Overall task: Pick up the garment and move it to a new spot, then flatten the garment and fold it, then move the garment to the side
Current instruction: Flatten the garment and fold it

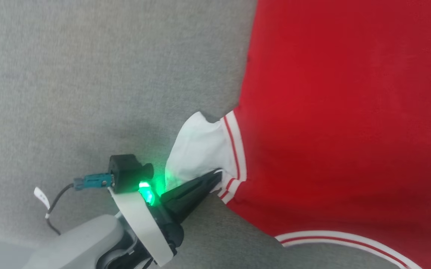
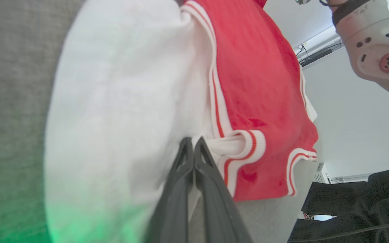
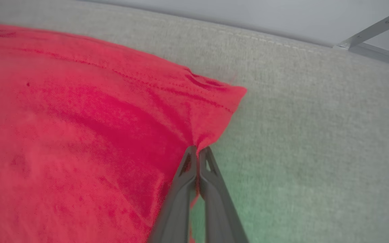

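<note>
At its trim and corner, the jersey is clamped by left gripper and right gripper; flattening seems in hand, and even outward pulling is needed.

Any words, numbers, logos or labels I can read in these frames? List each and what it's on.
None can be read.
garment: the red cloth and striped trim in view bear no print.
white tag on the cable: too small to tell whether anything is written on it.
</note>
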Tool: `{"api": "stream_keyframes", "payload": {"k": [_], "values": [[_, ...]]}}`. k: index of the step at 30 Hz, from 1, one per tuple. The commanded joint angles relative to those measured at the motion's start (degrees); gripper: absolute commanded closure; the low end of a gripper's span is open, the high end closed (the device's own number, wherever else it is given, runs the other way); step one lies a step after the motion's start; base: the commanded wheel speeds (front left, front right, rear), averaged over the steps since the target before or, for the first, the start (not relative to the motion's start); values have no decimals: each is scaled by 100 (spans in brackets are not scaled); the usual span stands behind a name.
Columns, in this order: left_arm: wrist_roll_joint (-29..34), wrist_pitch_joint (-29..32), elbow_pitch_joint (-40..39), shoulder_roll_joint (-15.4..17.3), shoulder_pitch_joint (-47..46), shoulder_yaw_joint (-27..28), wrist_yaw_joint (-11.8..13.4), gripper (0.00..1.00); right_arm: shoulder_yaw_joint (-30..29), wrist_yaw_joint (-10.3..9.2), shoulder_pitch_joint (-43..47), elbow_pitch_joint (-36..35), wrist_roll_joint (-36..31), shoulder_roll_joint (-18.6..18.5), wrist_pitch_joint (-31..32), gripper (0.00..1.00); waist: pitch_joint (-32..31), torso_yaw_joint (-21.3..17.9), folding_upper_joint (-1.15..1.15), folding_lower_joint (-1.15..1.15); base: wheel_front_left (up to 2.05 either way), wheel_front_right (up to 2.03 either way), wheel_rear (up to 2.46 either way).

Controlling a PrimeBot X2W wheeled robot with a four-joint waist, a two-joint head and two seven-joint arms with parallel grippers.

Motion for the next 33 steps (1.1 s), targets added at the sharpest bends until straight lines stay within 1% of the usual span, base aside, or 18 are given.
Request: {"api": "stream_keyframes", "payload": {"k": [1,4,8,10,13,16,20,24,26,28,29,33], "values": [[-30,73,402,43,116,111,143,100,167,0,239,-204,281,-114,53,100,-396,-277,0,0,0,0,0],[18,57,374,173,348,272,124,100,491,0,843,-727,963,-371,201,100,-746,-458,0,0,0,0,0],[1,47,324,266,649,435,103,100,713,0,1939,-1670,1851,-884,506,100,-1168,-665,0,0,0,0,0],[-24,44,310,290,773,510,90,100,657,0,2613,-2111,2261,-1100,588,100,-1350,-748,0,0,0,0,0],[-50,43,325,303,906,607,90,100,395,0,3716,-2723,2801,-1333,613,100,-1555,-842,0,0,0,0,0],[-62,43,359,326,1026,681,90,100,70,0,4843,-3293,3125,-1418,569,100,-1681,-958,0,0,0,0,0],[3,43,415,330,1146,786,90,100,-327,0,6239,-3992,3212,-1276,487,100,-1783,-1075,0,0,0,0,0],[35,43,436,288,1219,925,90,100,-580,0,7483,-4701,3084,-945,479,100,-1802,-1131,0,0,0,0,0],[55,43,452,281,1253,968,90,100,-568,0,7948,-5055,3015,-741,499,100,-1791,-1157,0,0,0,0,0],[76,43,483,282,1276,979,89,100,-517,0,8278,-5300,2917,-539,512,100,-1785,-1173,0,0,0,0,0],[76,43,483,282,1276,979,89,100,-517,0,8278,-5300,2917,-539,512,100,-1785,-1173,0,0,0,0,0],[83,43,521,270,1298,1005,89,100,-294,0,8519,-5592,2654,-248,502,100,-1789,-1220,0,0,0,0,0]]}}
